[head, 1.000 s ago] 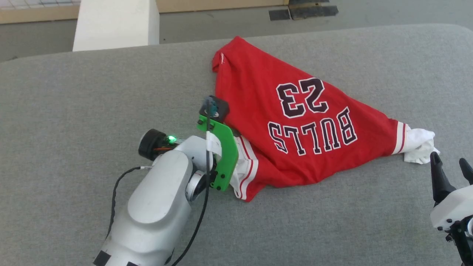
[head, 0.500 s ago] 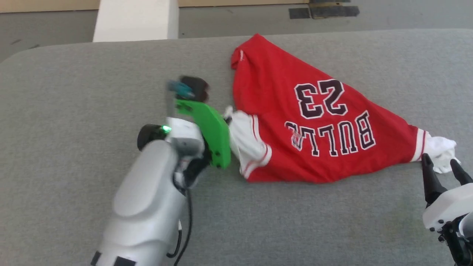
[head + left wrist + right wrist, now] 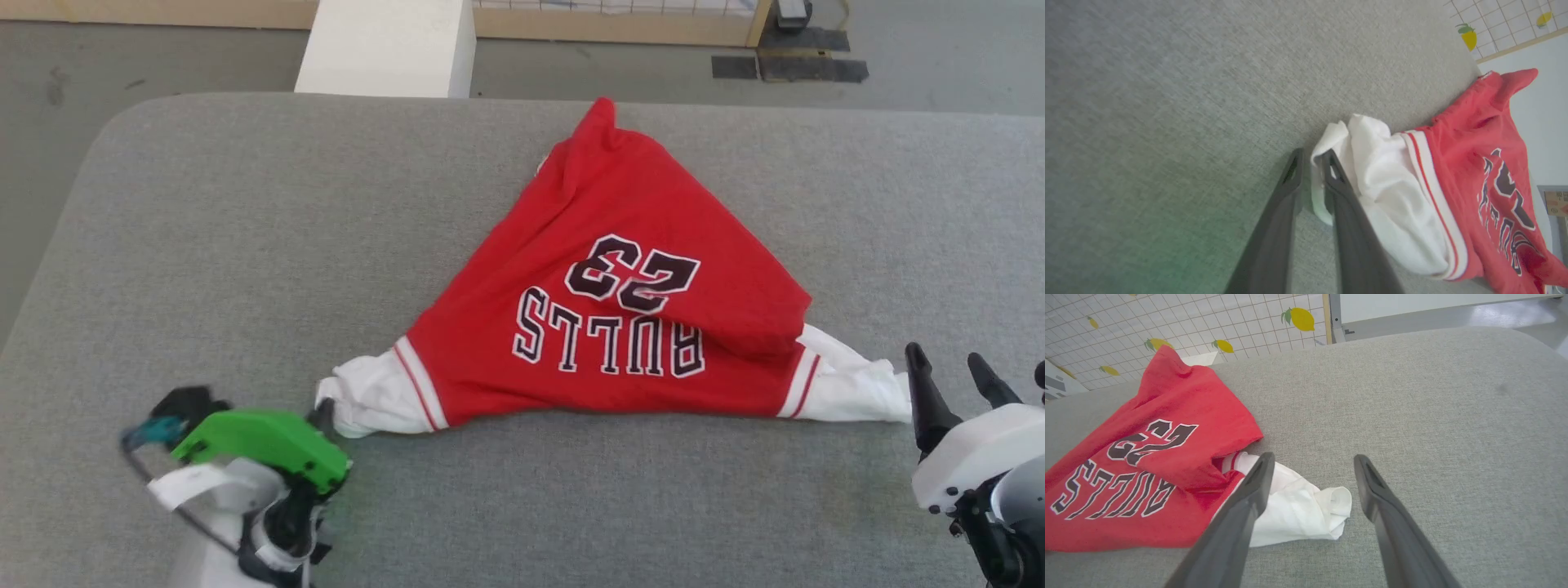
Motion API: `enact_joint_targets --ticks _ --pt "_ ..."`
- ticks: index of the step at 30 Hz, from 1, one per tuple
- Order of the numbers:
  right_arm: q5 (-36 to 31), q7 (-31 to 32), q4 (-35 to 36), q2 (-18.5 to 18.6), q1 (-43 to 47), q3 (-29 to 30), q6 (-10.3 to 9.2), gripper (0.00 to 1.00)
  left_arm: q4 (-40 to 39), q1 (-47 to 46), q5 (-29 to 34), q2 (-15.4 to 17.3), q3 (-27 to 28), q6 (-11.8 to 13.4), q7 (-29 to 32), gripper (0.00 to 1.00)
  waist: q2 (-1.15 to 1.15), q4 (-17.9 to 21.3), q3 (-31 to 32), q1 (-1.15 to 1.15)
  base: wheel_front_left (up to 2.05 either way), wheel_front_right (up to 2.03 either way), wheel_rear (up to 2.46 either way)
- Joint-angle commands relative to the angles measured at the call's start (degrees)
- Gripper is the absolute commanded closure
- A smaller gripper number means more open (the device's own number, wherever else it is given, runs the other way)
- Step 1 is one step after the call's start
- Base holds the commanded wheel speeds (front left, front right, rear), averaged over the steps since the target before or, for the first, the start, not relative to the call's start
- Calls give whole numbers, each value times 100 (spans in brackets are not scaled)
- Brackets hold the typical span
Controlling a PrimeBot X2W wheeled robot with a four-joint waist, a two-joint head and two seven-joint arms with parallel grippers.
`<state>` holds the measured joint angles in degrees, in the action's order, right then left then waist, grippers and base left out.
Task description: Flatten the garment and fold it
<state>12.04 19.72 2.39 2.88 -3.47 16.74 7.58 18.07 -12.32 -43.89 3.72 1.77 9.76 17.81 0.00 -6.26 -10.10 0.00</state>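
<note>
Grey padded table [image 3: 245,245], lemon-printed tiles [image 3: 1167,330] beyond. On its middle, red garment [image 3: 620,204] bunched into a rough triangle, "BULLS 23" facing up, upside down from the head. Left gripper [image 3: 1310,157] slightly open and opening, letting go of the left white sleeve's edge. Right gripper [image 3: 1312,459] spread wide over the right sleeve's end; contact hard to tell. Small white tag [image 3: 540,163] near the far tip, unreadable.

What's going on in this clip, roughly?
A robot is working on a red BULLS 23 garment that lies bunched in a rough triangle, print up, on a grey padded table. Its left gripper is letting go of the edge of one white sleeve; the right gripper is open at the end of the other sleeve, not gripping it. Nothing is flattened or folded yet.
</note>
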Motion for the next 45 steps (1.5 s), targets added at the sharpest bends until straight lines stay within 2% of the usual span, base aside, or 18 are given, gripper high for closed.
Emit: enact_joint_targets --ticks 1,4,5,11,15,19,24,27,32,41,42,43,44,45 --pt "-34 28 7 0 23 -39 -9 0 -46 100 -66 -10 107 42 -199 0 0 -39 79 0 0 0 0" --pt "-20 70 28 0 77 -92 -9 0 -238 253 144 74 237 23 -798 0 0 -40 125 0 0 0 0" --pt "-12 76 33 0 101 -99 -9 0 -325 309 385 199 201 -11 -1090 0 0 -40 139 0 0 0 0" --pt "23 161 8 0 245 -98 -9 0 -659 605 1555 700 -390 -241 -2034 0 0 -16 164 0 0 0 0" --pt "-91 346 35 -1 172 -196 -9 0 -881 753 1830 732 -612 -471 -2692 0 0 27 120 0 0 0 0" --pt "-268 771 21 -1 -357 -535 -9 0 -1071 887 2033 738 -686 -640 -3143 0 0 78 -25 0 0 0 0" --pt "-638 1600 -399 17 -1500 -1158 -9 0 -1259 860 2276 669 -712 -750 -3265 0 0 -24 -303 0 0 0 0" --pt "-809 2220 -887 232 -2135 -1737 -9 0 -1321 756 2369 581 -721 -812 -3276 0 0 -170 -486 0 0 0 0" --pt "-713 3207 -1647 723 -2915 -2838 -9 0 -1430 555 2487 337 -667 -964 -3279 0 0 -498 -808 0 0 0 0" --pt "-448 3780 -2431 1288 -3410 -3969 -9 0 -1366 394 2574 65 -519 -1242 -3280 0 0 -857 -1162 0 0 0 0" --pt "-351 3856 -2472 1329 -3435 -4029 -9 50 -1356 380 2585 45 -502 -1269 -3280 0 0 -882 -1183 0 0 0 0" --pt "-297 3888 -2480 1373 -3462 -4079 -9 93 -1346 368 2594 31 -494 -1288 -3281 0 0 -906 -1201 0 0 0 0" --pt "-244 3921 -2483 1428 -3504 -4109 -9 100 -1322 353 2602 14 -491 -1311 -3281 0 0 -938 -1223 0 0 0 0" --pt "-198 3909 -2474 1455 -3552 -4077 -9 100 -1308 338 2608 3 -488 -1328 -3281 0 0 -961 -1237 0 0 0 0"
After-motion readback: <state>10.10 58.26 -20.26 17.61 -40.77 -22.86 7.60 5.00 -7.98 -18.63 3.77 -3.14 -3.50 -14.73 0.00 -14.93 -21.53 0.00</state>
